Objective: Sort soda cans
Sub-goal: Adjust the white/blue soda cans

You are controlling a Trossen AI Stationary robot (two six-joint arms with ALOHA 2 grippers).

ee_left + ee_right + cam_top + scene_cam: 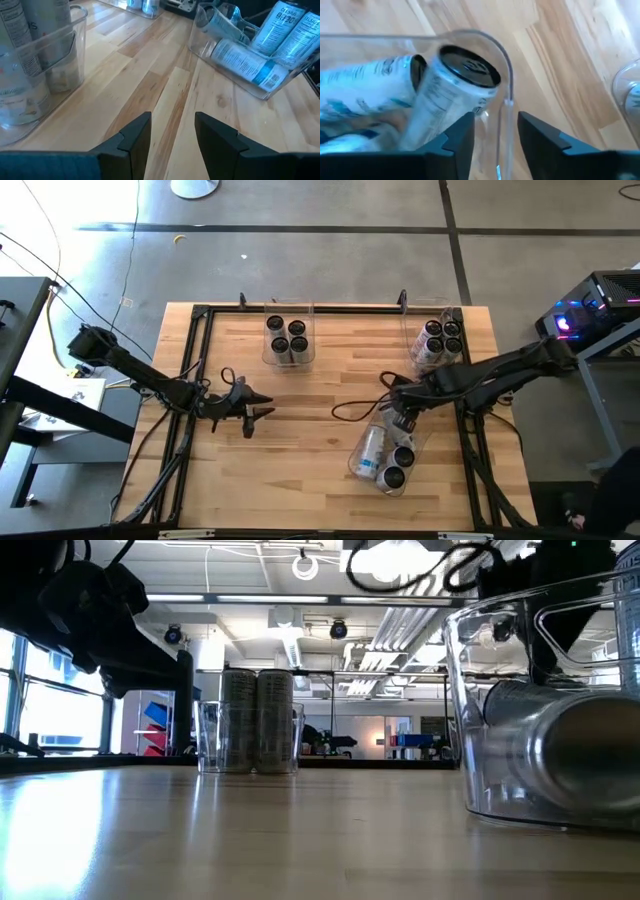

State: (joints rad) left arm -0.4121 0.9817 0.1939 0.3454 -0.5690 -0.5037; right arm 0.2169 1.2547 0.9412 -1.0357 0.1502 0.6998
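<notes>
Right gripper [495, 132] — jaws apart, gripping nothing — poised over the rim of a clear bin [385, 450] holding soda cans [392, 463], one leaning beneath it. Further cans fill two bins at the desk's [320, 410] far edge. Left gripper [172, 132] hovers mid-desk, jaws narrowly parted, empty.

Two dark jointed arms [150, 380] — looping black cables, angular black fingers [132, 137]
</notes>
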